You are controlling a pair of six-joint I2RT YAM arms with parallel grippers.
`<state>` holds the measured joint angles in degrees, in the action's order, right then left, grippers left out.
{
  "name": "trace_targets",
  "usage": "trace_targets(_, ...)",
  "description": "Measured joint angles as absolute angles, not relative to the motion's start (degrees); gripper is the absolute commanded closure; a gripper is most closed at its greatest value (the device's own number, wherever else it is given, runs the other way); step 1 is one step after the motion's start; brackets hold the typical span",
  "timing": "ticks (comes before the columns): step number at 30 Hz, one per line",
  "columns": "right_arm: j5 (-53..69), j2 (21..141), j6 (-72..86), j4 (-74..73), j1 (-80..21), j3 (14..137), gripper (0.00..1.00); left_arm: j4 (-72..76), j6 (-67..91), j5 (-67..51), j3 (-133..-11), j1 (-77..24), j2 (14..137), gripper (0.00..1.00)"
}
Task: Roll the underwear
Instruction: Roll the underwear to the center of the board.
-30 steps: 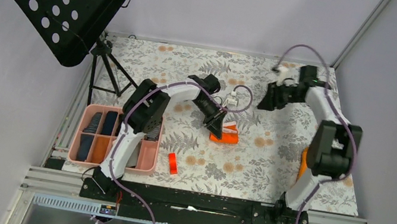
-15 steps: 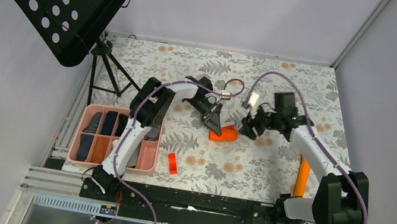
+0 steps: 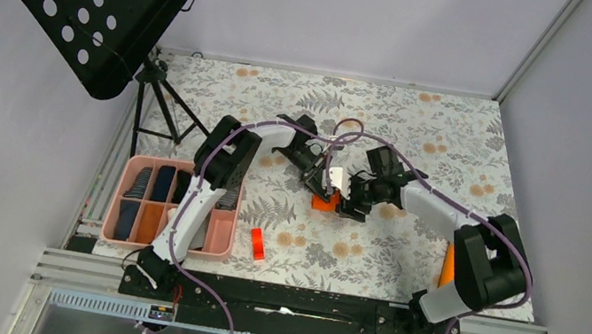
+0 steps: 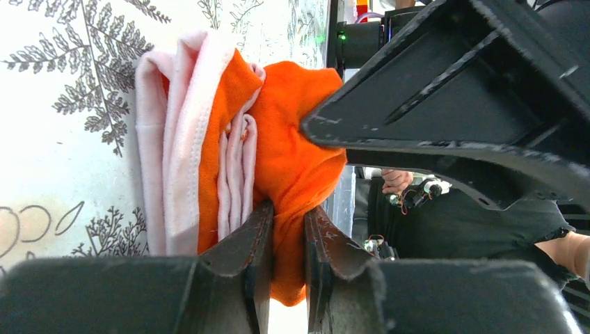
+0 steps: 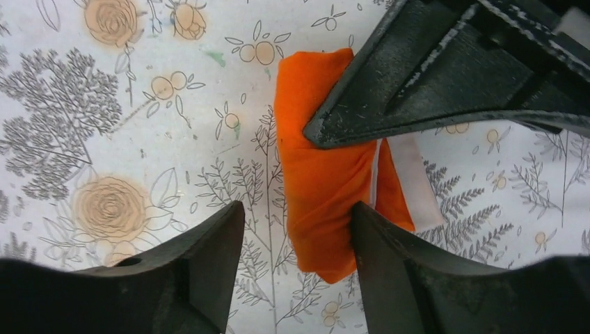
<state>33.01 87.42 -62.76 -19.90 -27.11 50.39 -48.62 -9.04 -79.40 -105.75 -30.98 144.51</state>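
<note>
Orange underwear is mid-frame on the floral tabletop, bunched into a rough roll with pink trim showing at one end. Left hand is pinching a fold of it, fingers nearly pressed together. Right hand is spread, just right of the roll in the top view. One finger is over bare tabletop, the other against the cloth.

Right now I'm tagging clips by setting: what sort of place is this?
Probably a robotics lab cell, not a home: plain pale walls box in a floral-clothed table, edged by aluminium rails.
</note>
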Motion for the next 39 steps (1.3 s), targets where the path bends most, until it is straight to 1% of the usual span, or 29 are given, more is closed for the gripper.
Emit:
trace_targets(2,32.8,89.6,-64.4,-20.3,-27.4,51.1,0.51,-48.6,-8.9,-79.3,-105.8,-31.0,144.5,0.8)
trace_targets(4,32.6,91.6,-65.4,-20.6,-27.4,52.8,0.65,-48.6,-8.7,-79.3,-105.8,-31.0,144.5,0.71)
trace_targets(6,32.6,93.1,-65.9,-20.9,-27.4,54.5,0.82,-48.6,-8.5,-79.0,-105.8,-30.9,144.5,0.63)
trace_targets(7,32.6,94.0,-66.0,-21.7,-27.4,55.5,0.99,-48.6,-8.4,-78.7,-105.8,-30.8,144.5,0.61)
trace_targets(9,32.7,95.4,-66.5,-23.4,-27.4,57.5,1.0,-48.5,-8.3,-78.1,-105.8,-30.3,144.5,0.58)
trace_targets(13,33.8,99.7,-66.3,-29.3,-27.3,63.9,1.0,-50.6,-10.7,-75.4,-106.2,-28.7,143.6,0.55)
trace_targets(17,36.6,104.3,-65.1,-34.4,-26.3,69.6,1.0,-51.9,-14.0,-68.1,-106.3,-26.7,139.2,0.53)
trace_targets(20,39.5,108.2,-63.2,-39.4,-24.6,73.6,1.0,-47.0,-15.0,-61.2,-103.2,-24.8,131.5,0.51)
trace_targets(24,44.2,114.3,-59.5,-45.3,-21.8,80.1,1.0,-35.0,-12.1,-53.0,-91.7,-22.9,115.6,0.51)
trace_targets(27,46.9,119.2,-55.9,-50.1,-20.1,85.3,1.0,-24.9,-10.2,-47.8,-82.3,-22.8,105.3,0.48)
trace_targets(30,49.8,125.0,-51.7,-55.4,-18.5,91.5,1.0,-16.9,-11.9,-43.0,-73.3,-24.7,97.6,0.47)
trace_targets(32,51.3,127.4,-48.8,-57.4,-17.7,93.8,1.0,-15.0,-15.7,-40.5,-70.0,-26.8,94.6,0.46)
trace_targets(35,52.4,130.1,-45.0,-59.3,-17.0,96.4,1.0,-14.4,-24.2,-37.4,-67.9,-31.5,93.1,0.44)
trace_targets(39,52.9,132.2,-41.3,-61.0,-16.8,98.6,1.0,-13.2,-36.8,-34.1,-64.1,-38.7,92.9,0.37)
